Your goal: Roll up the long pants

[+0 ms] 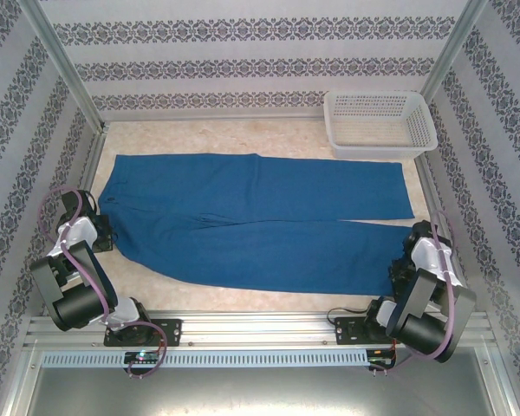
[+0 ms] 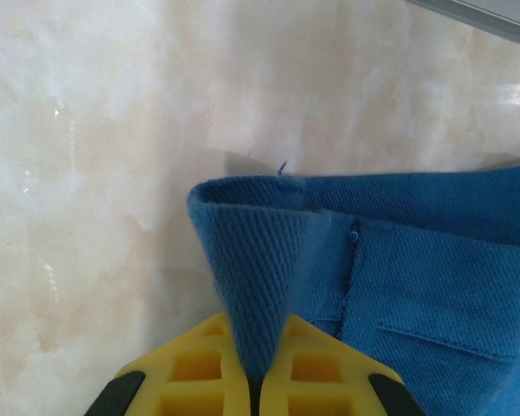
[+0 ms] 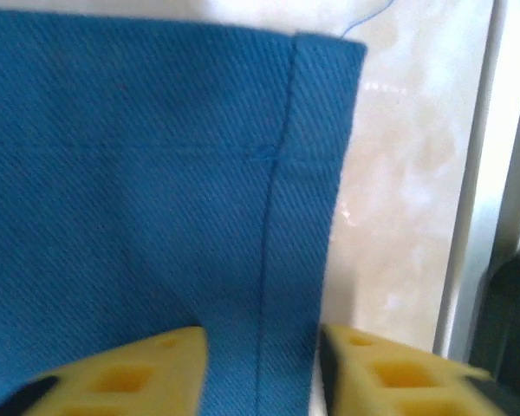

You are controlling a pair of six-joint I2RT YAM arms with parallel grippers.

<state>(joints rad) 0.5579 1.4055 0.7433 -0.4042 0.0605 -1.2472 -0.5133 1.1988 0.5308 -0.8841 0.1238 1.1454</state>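
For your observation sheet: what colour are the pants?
Plain royal blue, no pattern. The pants show best in the top external view.

long pants (image 1: 260, 221) matt twill cloth; table (image 1: 243, 134) glossy, marble-look; basket (image 1: 381, 146) plastic mesh

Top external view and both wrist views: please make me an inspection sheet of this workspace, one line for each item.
Surface: pale marbled table, bare around the cloth.
Job's things: long pants lie flat and unrolled, waist to the left, leg ends to the right.
Clutter: white basket in the far right corner, close to the far leg.
Grippers: left gripper shut on a waistband fold; right gripper open, astride a leg hem.
Cables: purple cables looped on both arms.
Surroundings: patterned walls; metal rail at the near edge.
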